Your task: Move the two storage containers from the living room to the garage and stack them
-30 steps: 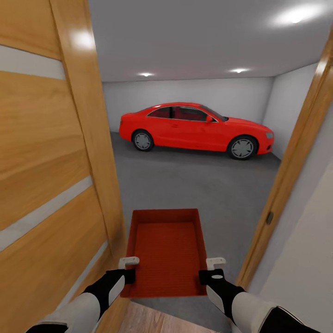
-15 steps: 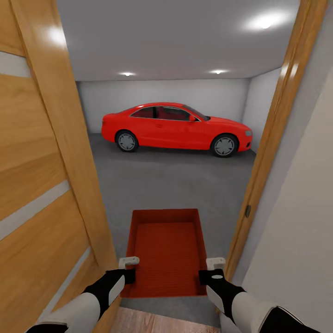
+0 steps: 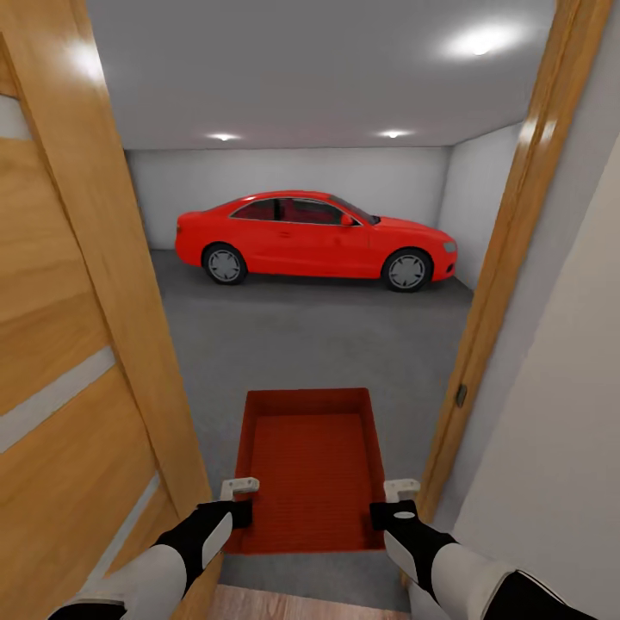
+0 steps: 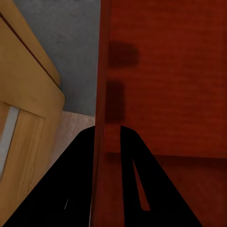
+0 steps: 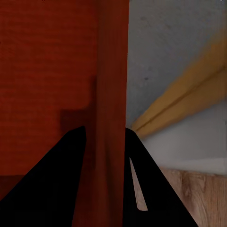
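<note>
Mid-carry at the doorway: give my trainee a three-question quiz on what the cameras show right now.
1. True or false: the left end effector and the right end effector each clamp a side wall of the bin.
2. What stands at the garage's far wall? A) red car B) blue sofa C) fireplace
3. Fill in: the open wooden door is on the robot's ____ side.

Key: 1 true; 2 A, the red car; 3 left.

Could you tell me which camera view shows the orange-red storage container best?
The head view: the whole storage container shows, open top up, a side wall in each tool. The left wrist view shows one wall and some interior; the right wrist view likewise.
</note>
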### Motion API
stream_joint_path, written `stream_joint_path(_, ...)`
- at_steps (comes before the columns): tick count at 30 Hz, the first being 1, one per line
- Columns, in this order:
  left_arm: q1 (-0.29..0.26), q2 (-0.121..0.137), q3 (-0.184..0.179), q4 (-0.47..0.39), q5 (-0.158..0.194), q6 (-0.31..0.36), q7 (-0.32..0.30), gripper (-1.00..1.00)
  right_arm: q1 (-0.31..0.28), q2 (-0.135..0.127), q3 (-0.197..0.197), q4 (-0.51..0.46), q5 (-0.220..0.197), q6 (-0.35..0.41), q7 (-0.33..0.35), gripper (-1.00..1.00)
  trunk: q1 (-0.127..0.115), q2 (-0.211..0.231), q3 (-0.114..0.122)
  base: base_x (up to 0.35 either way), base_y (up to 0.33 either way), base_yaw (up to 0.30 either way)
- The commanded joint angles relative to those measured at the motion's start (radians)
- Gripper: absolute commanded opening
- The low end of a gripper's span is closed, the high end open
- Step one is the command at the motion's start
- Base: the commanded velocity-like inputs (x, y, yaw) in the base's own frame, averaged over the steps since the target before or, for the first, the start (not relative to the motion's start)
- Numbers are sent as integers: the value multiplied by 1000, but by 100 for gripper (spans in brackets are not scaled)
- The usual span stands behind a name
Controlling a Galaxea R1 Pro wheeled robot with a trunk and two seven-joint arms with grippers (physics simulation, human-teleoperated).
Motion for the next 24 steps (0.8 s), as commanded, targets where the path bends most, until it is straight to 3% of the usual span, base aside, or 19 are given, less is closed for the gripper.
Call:
stream_joint_path(1,-1,1,-6,-6,-5,6,11,-100,-1,0,9,7,-21,1,-7,-100,1,-2,-2,161,195,-1)
stream_joint_path(10,-1,0,-6,-7,-6,6,12,-100,-1,0,9,7,-21,1,-7,-100,1,-2,-2,92,101,0)
stream_joint_path(24,-1,0,-6,-7,-6,6,11,-100,-1,1,9,7,-19,2,-7,-100,1,-2,-2,0,0,-214)
